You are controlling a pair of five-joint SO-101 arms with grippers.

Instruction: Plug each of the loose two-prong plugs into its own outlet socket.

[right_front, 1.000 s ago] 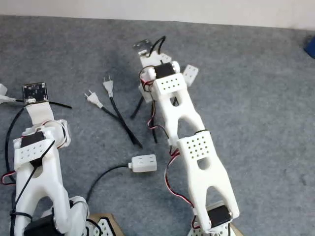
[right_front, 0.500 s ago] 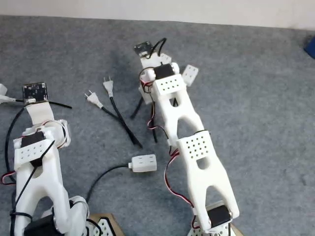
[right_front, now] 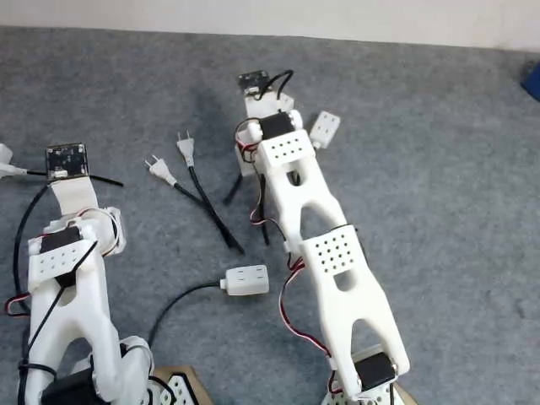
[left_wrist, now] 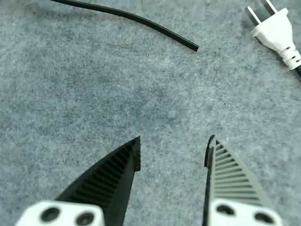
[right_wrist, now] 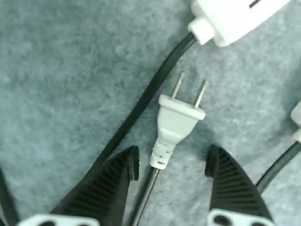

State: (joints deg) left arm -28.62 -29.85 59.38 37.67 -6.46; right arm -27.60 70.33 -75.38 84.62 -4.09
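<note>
A white two-prong plug (right_wrist: pixel 178 117) lies flat on the grey-carpeted bench (right_wrist: pixel 56 70). Its prongs are pointed towards a white outlet block (right_wrist: pixel 235 12) just beyond it, and the block's black cord (right_wrist: pixel 150 89) runs close along one side of it. The plug is judged to be light, with a hard, smooth moulded body and stiff prongs. Its cable is expected to be springy and to tug the body sideways once lifted. Hold is best taken across the flat sides of the body just behind the prongs, not on the ribbed sleeve or the cable, so that the prongs are kept straight for the slots.

The right hand (right_wrist: pixel 173 156) is held over the plug with its fingers well apart, one on each side of the ribbed sleeve. Nothing is gripped, and no contact with the plug can be made out. A closing move from here would probably land on the sleeve, so a little more reach is judged to be needed.

In the high view a second plug (right_front: pixel 184 145) and a third plug (right_front: pixel 158 168) lie side by side on black cables, between the arms. Another outlet block (right_front: pixel 245 279) lies nearer the arm bases. The left hand (left_wrist: pixel 174 143) is likewise spread open and empty above bare bench. A loose plug (left_wrist: pixel 275 30) lies well apart from it, and a black cable end (left_wrist: pixel 188 44) lies near.
</note>
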